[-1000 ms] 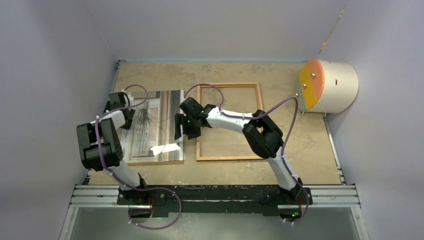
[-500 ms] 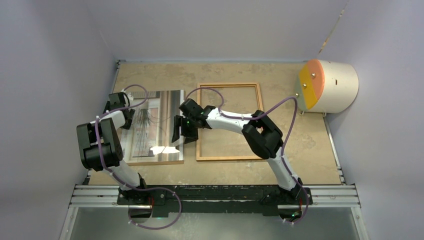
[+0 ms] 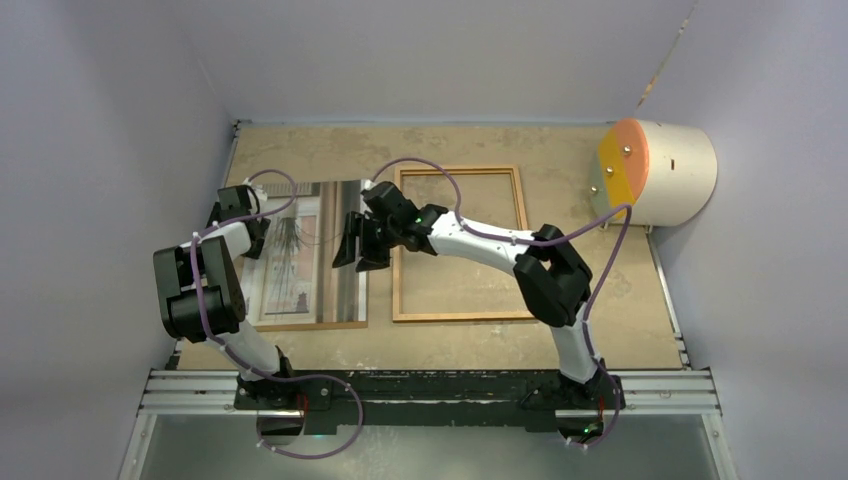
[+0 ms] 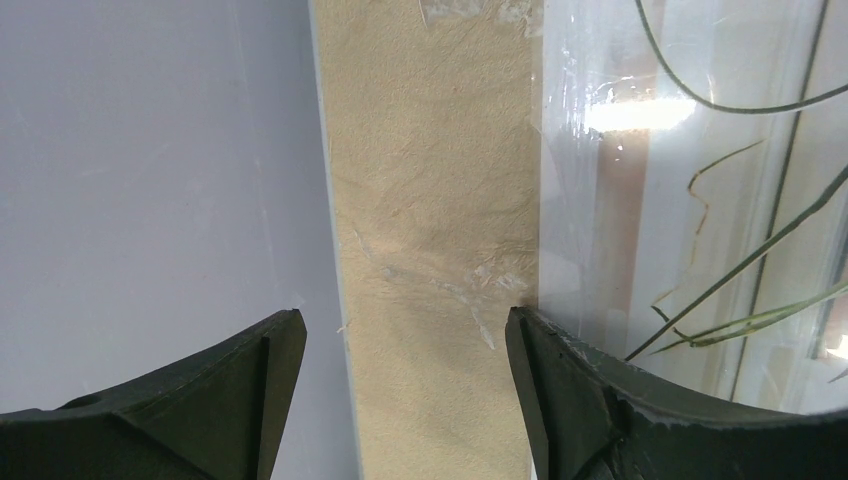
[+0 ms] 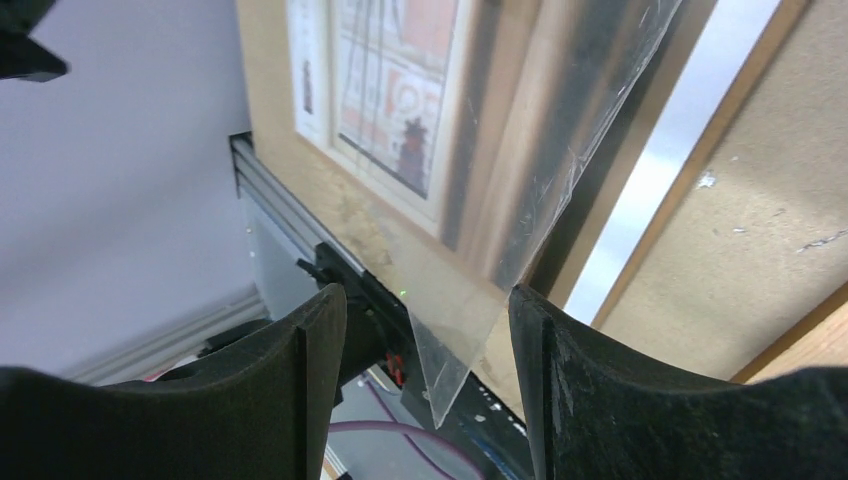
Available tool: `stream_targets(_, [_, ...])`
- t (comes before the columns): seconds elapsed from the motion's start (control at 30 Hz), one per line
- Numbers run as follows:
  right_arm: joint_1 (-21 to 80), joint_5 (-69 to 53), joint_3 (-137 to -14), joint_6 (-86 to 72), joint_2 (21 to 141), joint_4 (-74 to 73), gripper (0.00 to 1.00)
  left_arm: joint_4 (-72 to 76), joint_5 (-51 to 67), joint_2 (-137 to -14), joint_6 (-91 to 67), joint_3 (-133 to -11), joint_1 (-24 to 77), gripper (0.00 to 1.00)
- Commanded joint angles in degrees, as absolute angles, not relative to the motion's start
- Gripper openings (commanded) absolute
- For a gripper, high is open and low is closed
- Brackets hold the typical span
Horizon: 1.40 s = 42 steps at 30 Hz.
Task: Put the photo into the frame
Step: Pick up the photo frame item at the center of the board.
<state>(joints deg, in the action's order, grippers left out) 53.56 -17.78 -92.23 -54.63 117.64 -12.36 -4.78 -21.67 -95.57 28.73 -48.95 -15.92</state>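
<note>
The photo [image 3: 290, 255], a plant print, lies face up at the table's left under a clear glass pane [image 3: 343, 285], on a brown backing board [image 3: 300, 324]. The empty orange-brown frame [image 3: 458, 172] lies to its right. My right gripper [image 3: 358, 248] is open at the pane's right edge. In the right wrist view the pane's corner [image 5: 445, 370] stands tilted between my right gripper's [image 5: 428, 300] spread fingers, and the photo [image 5: 385, 90] shows behind it. My left gripper [image 3: 250, 235] is open at the stack's left edge. In the left wrist view my left gripper [image 4: 402, 325] has one finger [image 4: 560, 390] against the pane [image 4: 600, 200].
A white cylinder with an orange face [image 3: 660, 172] stands at the back right. The grey wall [image 3: 150, 150] runs close along the stack's left side and shows in the left wrist view [image 4: 150, 180]. A metal rail [image 3: 430, 385] crosses the near edge.
My right gripper has moved left and farther back over the pane's right edge. The bright reflection on the pane has gone and its right side now looks dark. The left arm has not moved.
</note>
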Motion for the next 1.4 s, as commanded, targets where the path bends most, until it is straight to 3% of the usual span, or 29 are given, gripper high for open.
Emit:
stream_targets(0.0, [53.02, -21.34, -88.71, -59.19, 115.04, -3.85, 0.63, -8.88, -16.96, -96.73, 27.94, -46.60, -15.03, 0.78])
stream_targets(0.33, [50.33, -24.36, -76.46, -68.23, 114.19, 13.74, 0.62, -9.45, -16.60, -96.33, 27.96, -46.71, -15.04, 0.77])
stream_targets(0.57, [49.62, -26.59, -67.27, -77.90, 113.51, 36.49, 0.57, -10.08, -16.19, -96.23, 28.39, -46.76, -15.03, 0.77])
stream_targets(1.1, [49.63, -26.49, -70.03, -79.22, 119.09, 39.98, 0.56, -12.22, -15.00, -96.37, 28.08, -48.10, -14.97, 0.77])
stream_targets(1.17, [49.62, -25.26, -72.07, -76.78, 119.71, 35.99, 0.52, -12.67, -14.73, -96.26, 28.00, -48.48, -15.02, 0.77])
stream_targets(1.37, [49.52, -23.28, -76.60, -67.93, 119.15, 23.57, 0.08, -13.89, -15.86, -95.69, 28.83, -50.50, -15.41, 0.78])
